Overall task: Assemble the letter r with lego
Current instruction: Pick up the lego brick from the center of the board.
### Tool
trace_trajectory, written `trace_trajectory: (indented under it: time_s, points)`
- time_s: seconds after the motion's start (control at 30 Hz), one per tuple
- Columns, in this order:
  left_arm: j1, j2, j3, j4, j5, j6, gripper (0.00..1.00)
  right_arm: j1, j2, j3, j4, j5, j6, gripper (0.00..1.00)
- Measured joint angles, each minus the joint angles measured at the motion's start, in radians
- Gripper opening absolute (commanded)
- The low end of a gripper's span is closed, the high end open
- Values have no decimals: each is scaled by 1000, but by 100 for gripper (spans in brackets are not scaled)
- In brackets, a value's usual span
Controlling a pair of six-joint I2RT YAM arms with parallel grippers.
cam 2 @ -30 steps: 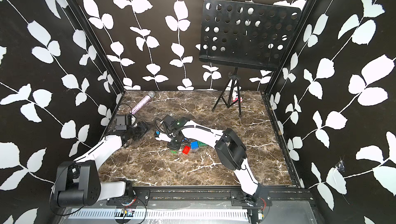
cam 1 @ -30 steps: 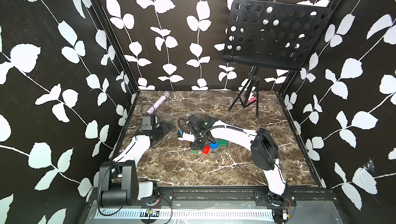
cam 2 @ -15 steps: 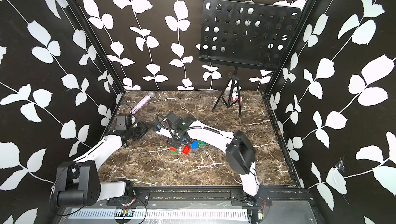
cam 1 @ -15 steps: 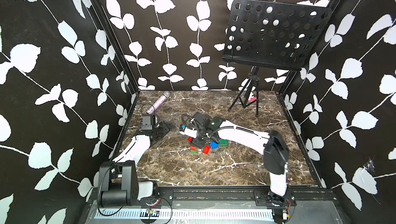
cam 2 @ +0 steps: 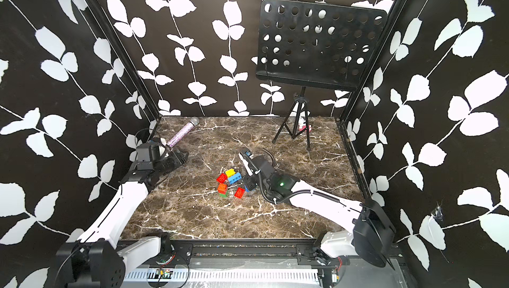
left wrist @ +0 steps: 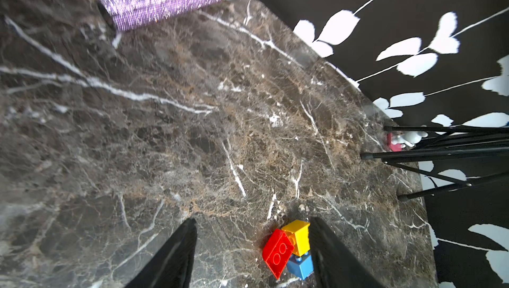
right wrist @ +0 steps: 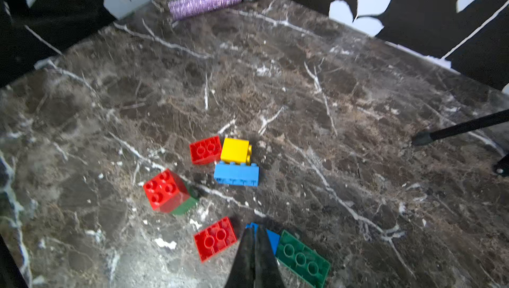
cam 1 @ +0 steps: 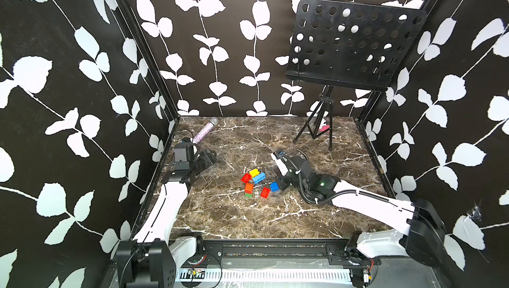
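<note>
The lego lies loose mid-table in both top views: a red brick (cam 1: 246, 177), a yellow one (cam 1: 254, 173), a light blue one (cam 1: 259, 177), an orange brick (cam 1: 249, 188) stacked on a green one, a second red (cam 1: 265, 192) and a blue (cam 1: 274, 186). My right gripper (right wrist: 254, 231) is shut with nothing between its fingers. Its tips sit over the blue brick (right wrist: 272, 238), between the red brick (right wrist: 214, 238) and a long dark green brick (right wrist: 303, 259). My left gripper (left wrist: 252, 220) is open and empty, low at the table's left edge (cam 1: 209, 158), away from the pile.
A purple glitter microphone (cam 1: 205, 132) lies at the back left, just behind my left gripper. A black music stand (cam 1: 355, 44) rises on tripod legs (cam 1: 316, 132) at the back right, with a small pink and white toy (cam 1: 325, 127) behind them. Patterned walls close in three sides.
My right gripper has moved from the pile's left side to its right side and its jaws have shut. The bricks it covered now show. The left arm has shifted a little.
</note>
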Motion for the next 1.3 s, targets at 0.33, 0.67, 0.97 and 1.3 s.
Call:
trace_trajectory:
  time_s: [0.33, 0.67, 0.97, 1.3]
  points:
    - [0, -19, 6, 8, -21, 28, 67, 13, 152, 144, -131, 22, 287, 1]
    - [0, 30, 18, 20, 40, 32, 67, 74, 258, 145, -313, -35, 596, 52]
    - [0, 29, -72, 91, 91, 21, 67, 146, 383, 229, -382, -51, 759, 55]
    - [0, 35, -95, 99, 92, 40, 67, 122, 511, 291, -439, -60, 833, 55]
